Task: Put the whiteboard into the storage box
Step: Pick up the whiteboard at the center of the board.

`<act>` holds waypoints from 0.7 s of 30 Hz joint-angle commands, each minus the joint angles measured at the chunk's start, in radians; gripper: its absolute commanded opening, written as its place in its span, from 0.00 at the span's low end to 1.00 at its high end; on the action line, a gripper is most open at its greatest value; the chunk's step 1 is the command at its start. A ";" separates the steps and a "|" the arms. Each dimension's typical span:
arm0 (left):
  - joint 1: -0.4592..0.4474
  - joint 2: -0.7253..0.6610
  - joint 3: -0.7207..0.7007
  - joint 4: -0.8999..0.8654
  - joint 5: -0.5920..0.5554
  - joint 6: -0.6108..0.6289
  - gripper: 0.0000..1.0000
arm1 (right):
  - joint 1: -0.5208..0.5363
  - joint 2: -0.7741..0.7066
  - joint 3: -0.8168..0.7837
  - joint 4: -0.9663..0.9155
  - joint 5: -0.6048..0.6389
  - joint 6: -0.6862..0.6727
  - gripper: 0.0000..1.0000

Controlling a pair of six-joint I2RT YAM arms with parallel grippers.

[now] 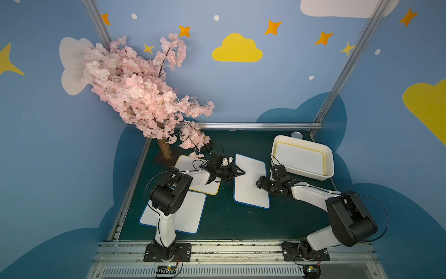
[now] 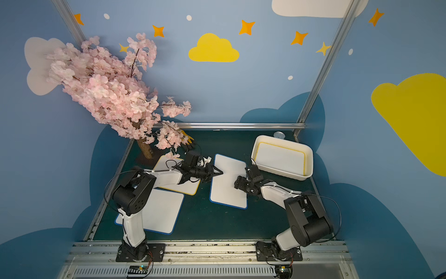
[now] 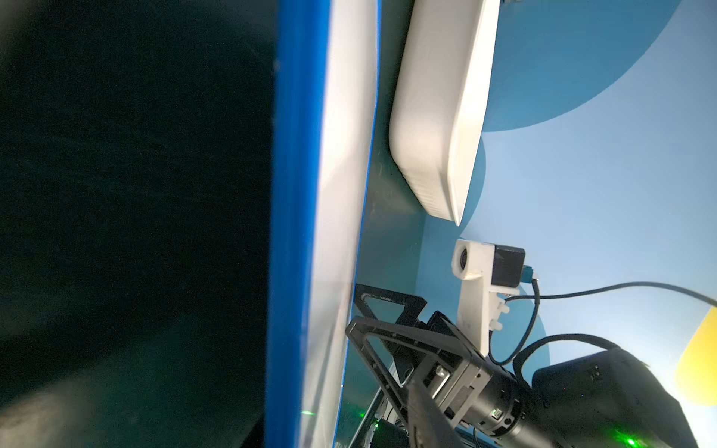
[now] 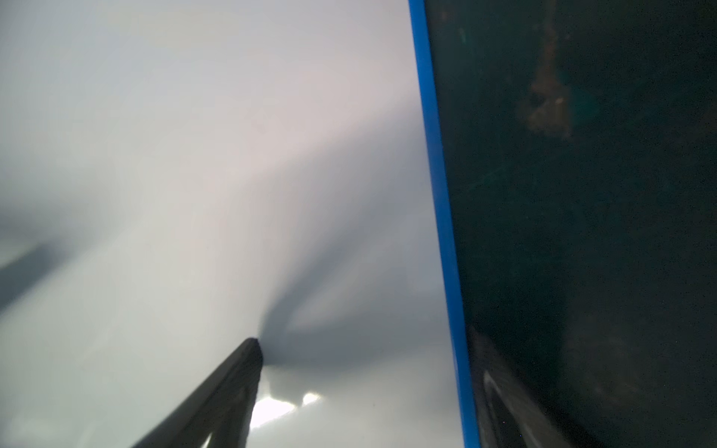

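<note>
Four whiteboards face you in both top views. One yellow-edged whiteboard already lies flat inside the storage box, right of centre on the dark green worktop. A small silver can sits just above the box in the frame. The blue-edged middle whiteboard lies tilted at the centre with its left edge raised, near the box but apart from it.

Your left pincer sits at that board's left edge. Its fingers are about half open, not clamped on the edge. Your right pincer is at the board's right side, spread wide and gripping nothing. In the right wrist view one finger touches the white face with its tip, while its partner is a dark blur beyond the blue rim.

Left of centre, a second yellow-edged board lies partly under the left arm. Another blue-edged board lies below it toward the lower left. A pink blossom tree stands at the upper left.
</note>
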 commanded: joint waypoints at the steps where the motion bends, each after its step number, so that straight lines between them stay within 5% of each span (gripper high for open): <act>1: -0.014 -0.017 0.012 0.084 0.065 0.013 0.41 | 0.018 0.060 -0.063 -0.068 -0.068 -0.012 0.84; 7: -0.021 -0.020 0.013 0.084 0.058 0.028 0.25 | 0.015 -0.018 -0.062 -0.118 -0.026 -0.034 0.84; 21: -0.058 -0.092 0.035 0.027 0.018 0.072 0.10 | 0.011 -0.316 -0.015 -0.329 0.090 -0.105 0.85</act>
